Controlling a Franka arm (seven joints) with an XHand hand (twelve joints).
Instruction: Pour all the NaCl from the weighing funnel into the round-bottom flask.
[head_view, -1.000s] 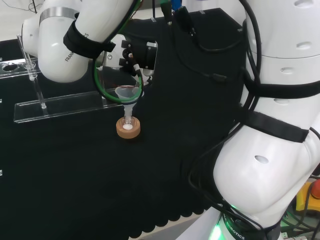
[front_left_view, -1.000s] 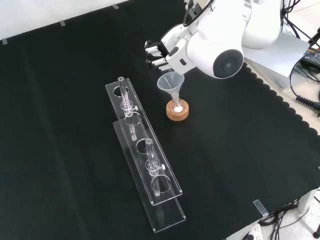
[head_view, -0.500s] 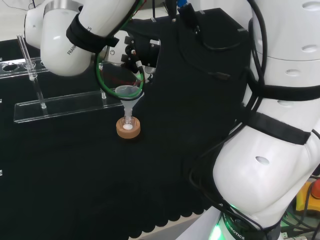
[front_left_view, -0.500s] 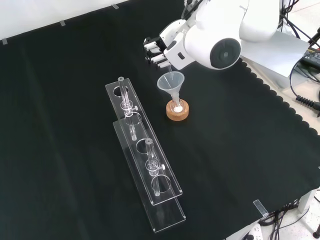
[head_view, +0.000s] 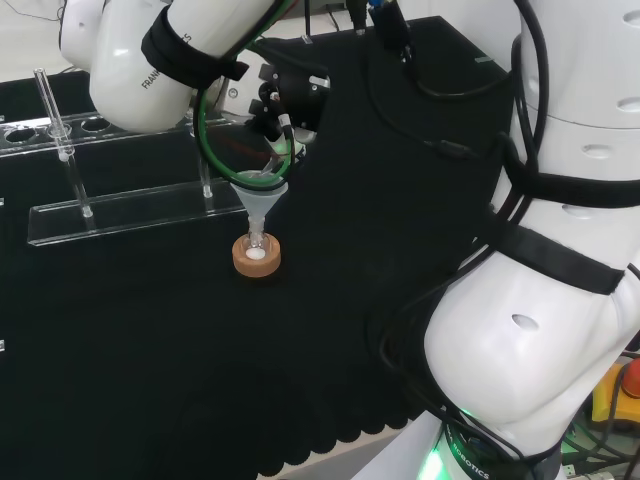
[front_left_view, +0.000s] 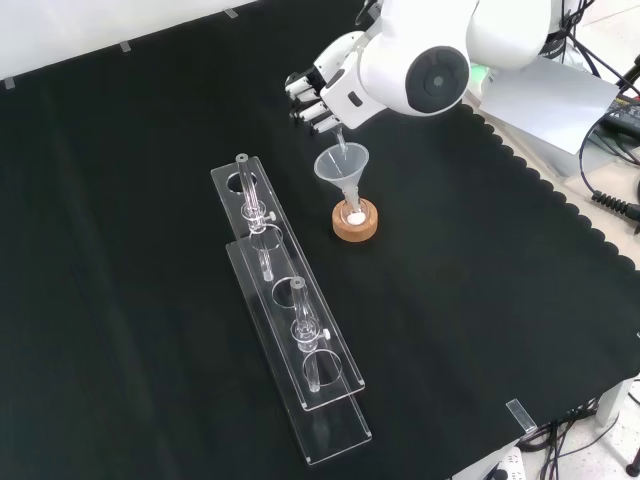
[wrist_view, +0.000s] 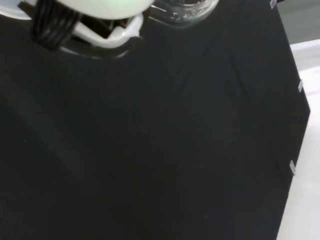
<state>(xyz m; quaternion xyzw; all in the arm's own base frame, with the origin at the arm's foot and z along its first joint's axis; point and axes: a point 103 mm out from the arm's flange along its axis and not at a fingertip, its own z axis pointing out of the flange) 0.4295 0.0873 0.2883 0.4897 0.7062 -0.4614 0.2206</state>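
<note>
Black cloth covers my tabletop (front_left_view: 150, 150). From the head view, the black and white hand (head_view: 290, 95) sits as high as it did a second ago, held above the clear plastic funnel (head_view: 260, 192) that stands in the small round-bottom flask (head_view: 257, 247) on its cork ring stand (head_view: 257, 260). White powder (head_view: 257, 253) shows at the flask's bottom. Beside it, to the left, lie the clear acrylic racks (head_view: 120, 212) with a glass tube (head_view: 60, 130) standing upright.

Over on the front view, the hand (front_left_view: 318, 92) has turned a little in place since the earlier frame, its fingers curled round a slim clear weighing funnel (front_left_view: 341, 143) whose thin stem points down into the funnel's mouth (front_left_view: 342, 163). Flask, stand (front_left_view: 355, 221) and racks (front_left_view: 290, 330) have not moved.

My wrist view gives me a blurred white part of the hand (wrist_view: 110, 35) and a clear glass rim (wrist_view: 187, 10) over bare cloth; what that glass holds I cannot tell.
</note>
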